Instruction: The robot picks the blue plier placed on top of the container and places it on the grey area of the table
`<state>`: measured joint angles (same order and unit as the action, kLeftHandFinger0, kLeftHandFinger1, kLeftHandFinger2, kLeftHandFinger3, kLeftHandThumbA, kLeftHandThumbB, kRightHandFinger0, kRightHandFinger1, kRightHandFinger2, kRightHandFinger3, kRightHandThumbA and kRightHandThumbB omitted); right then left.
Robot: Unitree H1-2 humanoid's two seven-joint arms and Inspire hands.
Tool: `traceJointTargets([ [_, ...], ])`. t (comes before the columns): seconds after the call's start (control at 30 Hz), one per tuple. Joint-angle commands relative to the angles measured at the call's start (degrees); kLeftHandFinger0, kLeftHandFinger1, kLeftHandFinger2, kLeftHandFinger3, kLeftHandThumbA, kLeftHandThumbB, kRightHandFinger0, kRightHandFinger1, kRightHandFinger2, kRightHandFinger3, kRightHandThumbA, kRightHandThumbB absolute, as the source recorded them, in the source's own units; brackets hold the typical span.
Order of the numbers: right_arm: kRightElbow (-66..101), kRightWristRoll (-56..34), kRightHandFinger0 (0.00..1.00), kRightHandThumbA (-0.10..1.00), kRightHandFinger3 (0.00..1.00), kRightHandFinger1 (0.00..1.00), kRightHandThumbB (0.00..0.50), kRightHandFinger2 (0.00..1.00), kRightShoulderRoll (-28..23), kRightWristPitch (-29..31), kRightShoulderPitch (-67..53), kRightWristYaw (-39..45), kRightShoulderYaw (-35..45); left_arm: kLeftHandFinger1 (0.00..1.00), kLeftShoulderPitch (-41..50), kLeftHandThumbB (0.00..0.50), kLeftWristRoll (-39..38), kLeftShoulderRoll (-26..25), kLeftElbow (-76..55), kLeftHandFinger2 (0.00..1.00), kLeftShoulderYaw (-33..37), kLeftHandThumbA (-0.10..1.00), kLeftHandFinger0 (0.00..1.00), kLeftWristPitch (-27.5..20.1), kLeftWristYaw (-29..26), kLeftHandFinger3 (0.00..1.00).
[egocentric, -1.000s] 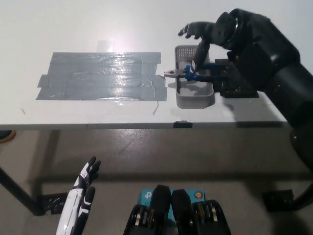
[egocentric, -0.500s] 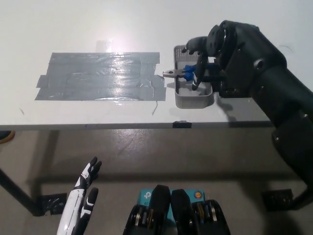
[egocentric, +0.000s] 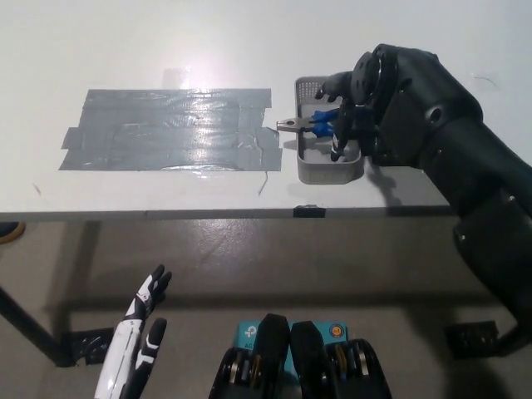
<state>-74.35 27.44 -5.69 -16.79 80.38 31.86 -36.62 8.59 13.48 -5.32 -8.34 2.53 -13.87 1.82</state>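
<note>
My black right hand (egocentric: 347,116) hangs over the small grey plastic container (egocentric: 329,166), which stands on the white worktop (egocentric: 249,50) close to its near edge and toward its right end. The blue-handled plier (egocentric: 307,125) lies across the top of that container, its blue handles under my hand and its bare metal nose poking out past the container's left rim, pointing toward the left end of the worktop. My fingers (egocentric: 339,143) curl down around the blue handles, some of them reaching into the container's hollow; they are spread open about the handles, not gripping them. The plier sits level with the rim, not clearly raised off it.

The grey area (egocentric: 170,129), a wide patch of shiny grey tape strips laid side by side, covers the worktop's left-middle part. Its right end lies just beside the container's left wall, with the plier's nose reaching over the narrow gap between them. A thin loose thread or strip trails from the patch's lower right corner toward the near edge.

My white left hand (egocentric: 141,328) rests low, below the near edge and off the worktop, over the floor, holding nothing, its fingers spread apart and pointing up toward the worktop.
</note>
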Motion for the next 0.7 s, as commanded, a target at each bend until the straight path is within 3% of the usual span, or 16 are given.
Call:
traceJointTargets([
  [0.0,-0.23,1.16,1.0,1.0,1.0,1.0,0.33,1.0,0.33,1.54,4.08,-1.75,0.64,1.0,-0.26,0.128,0.22,-0.62,-1.98,1.0,0.19,1.0,1.0,-0.12,0.02,1.0],
  [0.4,0.04,0.74,1.0,1.0,1.0,1.0,0.318,1.0,0.45,3.01,2.2,-4.7,2.84,1.0,-0.07,0.137,1.09,-0.75,-1.86,1.0,0.29,1.0,1.0,-0.82,-0.3,1.0],
  [0.53,0.89,2.77,1.0,1.0,1.0,1.0,0.363,1.0,0.24,6.82,-1.28,-12.2,1.7,1.0,0.14,0.142,0.81,-0.97,-1.7,1.0,0.15,1.0,1.0,-1.44,-0.31,1.0],
  [0.67,-0.25,2.13,1.0,1.0,1.0,1.0,0.348,1.0,0.43,7.74,-2.34,-14.83,2.64,1.0,0.04,0.145,0.82,-1.11,-1.85,1.0,0.27,1.0,1.0,-1.42,-0.22,1.0],
])
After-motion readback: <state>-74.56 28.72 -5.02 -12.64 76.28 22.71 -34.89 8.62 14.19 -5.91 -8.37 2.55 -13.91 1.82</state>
